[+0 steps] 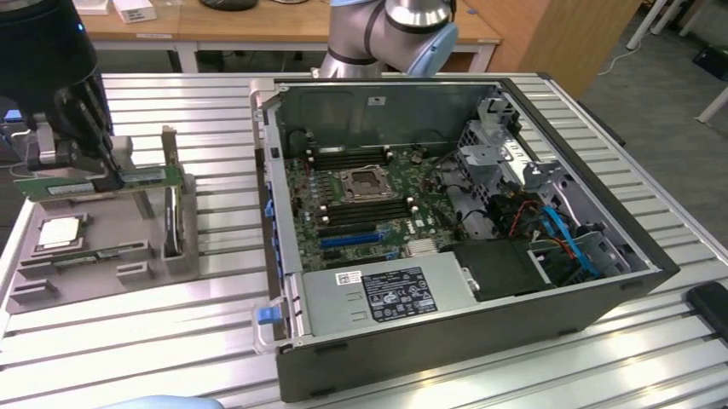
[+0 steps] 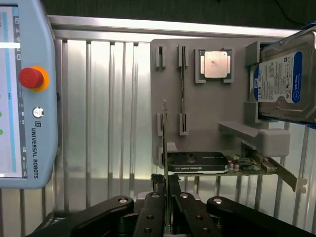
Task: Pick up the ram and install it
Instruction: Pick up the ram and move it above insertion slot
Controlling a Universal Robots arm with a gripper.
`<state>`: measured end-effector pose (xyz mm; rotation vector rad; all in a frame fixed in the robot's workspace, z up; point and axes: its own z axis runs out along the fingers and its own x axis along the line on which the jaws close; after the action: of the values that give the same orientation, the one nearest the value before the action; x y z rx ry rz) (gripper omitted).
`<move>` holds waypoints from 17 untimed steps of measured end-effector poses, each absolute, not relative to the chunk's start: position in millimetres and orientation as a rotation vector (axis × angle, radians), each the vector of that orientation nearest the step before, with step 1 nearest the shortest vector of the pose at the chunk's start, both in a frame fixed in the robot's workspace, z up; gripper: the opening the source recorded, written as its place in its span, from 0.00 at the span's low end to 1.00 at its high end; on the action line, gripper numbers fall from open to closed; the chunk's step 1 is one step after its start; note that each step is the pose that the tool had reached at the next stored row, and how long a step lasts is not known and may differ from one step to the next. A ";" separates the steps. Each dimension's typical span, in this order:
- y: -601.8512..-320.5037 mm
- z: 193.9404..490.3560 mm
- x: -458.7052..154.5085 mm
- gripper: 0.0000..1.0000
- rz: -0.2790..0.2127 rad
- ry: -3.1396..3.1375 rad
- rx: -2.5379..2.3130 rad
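Two black jaws are closed on the ram [image 2: 166,148], a thin green stick seen edge-on, held over one edge of the gray tray [image 2: 207,118] on the slatted table [image 1: 205,324]. On the tray, closest to the jaws, lies a black graphics card [image 2: 197,162]. Farther across the tray sit a square silver processor [image 2: 216,64] and a blue-labelled hard drive [image 2: 281,81]. Beside the tray, toward the exterior view's right, stands the open computer case [image 1: 387,106].
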<state>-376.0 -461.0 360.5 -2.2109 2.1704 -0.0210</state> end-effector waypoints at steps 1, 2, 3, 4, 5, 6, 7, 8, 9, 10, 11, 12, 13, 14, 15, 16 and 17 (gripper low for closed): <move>-461.0 360.5 -376.1 0.14 -0.021 2.170 -2.211; -461.0 360.5 -376.1 0.14 -0.021 2.171 -2.211; -461.0 360.5 -376.1 0.14 -0.021 2.171 -2.211; -460.9 360.6 -375.6 0.14 -0.021 2.171 -2.211; -461.0 360.6 -374.2 0.14 -0.021 2.171 -2.211; -461.0 360.6 -371.6 0.14 -0.021 2.171 -2.211; -461.0 360.6 -368.6 0.14 -0.021 2.171 -2.211; -461.0 360.6 -365.4 0.14 -0.021 2.170 -2.211; -461.0 360.5 -362.0 0.14 -0.021 2.170 -2.211; -461.0 360.5 -358.1 0.14 -0.021 2.170 -2.211; -461.0 360.5 -354.4 0.14 -0.021 2.170 -2.211; -461.0 360.6 -350.4 0.14 -0.021 2.170 -2.211; -461.0 360.6 -346.4 0.14 -0.021 2.170 -2.211; -460.9 360.5 -342.4 0.14 -0.020 2.170 -2.210; -461.0 360.6 -338.3 0.14 -0.020 2.170 -2.210; -461.0 360.7 -334.3 0.14 -0.020 2.170 -2.210; -461.0 360.7 -330.0 0.14 -0.020 2.170 -2.210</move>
<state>-330.0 -461.0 360.7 -2.2104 2.1699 -0.0197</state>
